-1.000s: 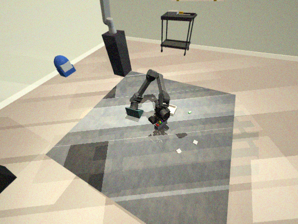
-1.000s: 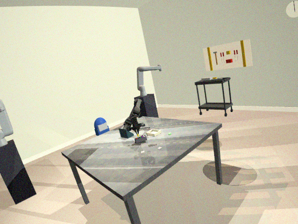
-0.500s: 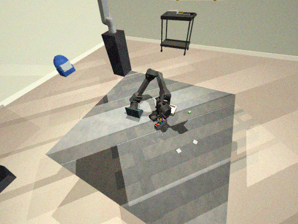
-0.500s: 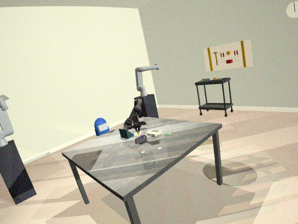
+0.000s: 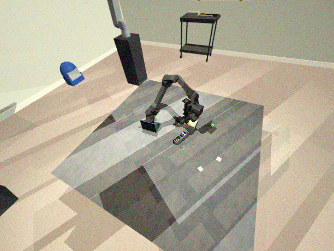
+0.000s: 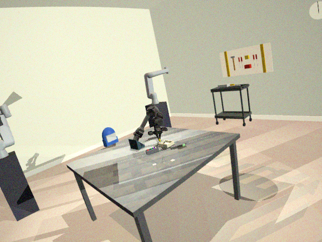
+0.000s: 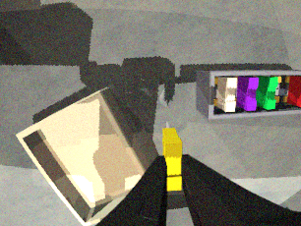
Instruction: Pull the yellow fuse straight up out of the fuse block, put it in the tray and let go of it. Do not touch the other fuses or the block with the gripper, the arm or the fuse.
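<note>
My gripper [image 7: 171, 161] [image 5: 188, 123] [image 6: 159, 138] is shut on the yellow fuse [image 7: 173, 153] and holds it in the air, clear of the block. The fuse shows as a small yellow bar between the dark fingers in the wrist view. The grey fuse block [image 7: 252, 92] [image 5: 182, 138] [image 6: 152, 151] lies on the table with a white, a purple, a green and a red fuse in it. The cream open tray [image 7: 79, 155] [image 5: 194, 124] [image 6: 166, 143] sits just beyond the block; the fuse hangs beside the tray's near edge, close to its right corner in the wrist view.
A small green piece [image 5: 212, 125] [image 6: 183, 144] lies on the table right of the tray. Two white squares [image 5: 200, 168] [image 5: 218, 159] lie nearer the front. The arm's teal base [image 5: 150, 126] stands left of the block. A black cart [image 5: 198, 34] stands by the far wall.
</note>
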### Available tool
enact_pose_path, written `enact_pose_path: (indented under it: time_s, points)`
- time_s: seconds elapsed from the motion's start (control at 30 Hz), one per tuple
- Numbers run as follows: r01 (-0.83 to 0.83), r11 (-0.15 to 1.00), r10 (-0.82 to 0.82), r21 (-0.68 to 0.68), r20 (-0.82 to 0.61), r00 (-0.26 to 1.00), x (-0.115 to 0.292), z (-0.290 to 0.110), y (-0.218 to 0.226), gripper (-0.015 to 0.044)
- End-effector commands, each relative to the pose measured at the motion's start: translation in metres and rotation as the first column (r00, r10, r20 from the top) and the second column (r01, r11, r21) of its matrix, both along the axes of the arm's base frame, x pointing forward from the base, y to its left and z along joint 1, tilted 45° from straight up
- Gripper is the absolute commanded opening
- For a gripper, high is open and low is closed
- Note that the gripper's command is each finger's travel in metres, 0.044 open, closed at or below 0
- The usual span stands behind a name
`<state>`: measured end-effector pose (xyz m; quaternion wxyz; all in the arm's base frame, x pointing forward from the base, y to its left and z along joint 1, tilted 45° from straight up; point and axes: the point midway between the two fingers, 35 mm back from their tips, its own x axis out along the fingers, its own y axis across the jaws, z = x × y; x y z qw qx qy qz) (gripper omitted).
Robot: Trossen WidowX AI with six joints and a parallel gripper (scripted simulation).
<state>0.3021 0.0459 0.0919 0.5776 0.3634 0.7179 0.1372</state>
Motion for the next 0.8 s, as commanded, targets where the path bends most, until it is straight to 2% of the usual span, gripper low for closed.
enact_pose_path:
  time_s: [0.0, 0.23, 0.77]
  points:
    - [0.001, 1.0, -0.001, 0.01, 0.004, 1.0, -0.002, 0.024, 0.023, 0.0]
    - [-0.005, 1.0, 0.005, 0.031, 0.0, 1.0, -0.015, 0.059, 0.06, 0.0]
    - [-0.005, 1.0, 0.005, 0.031, 0.001, 1.0, -0.016, 0.048, 0.073, 0.0]
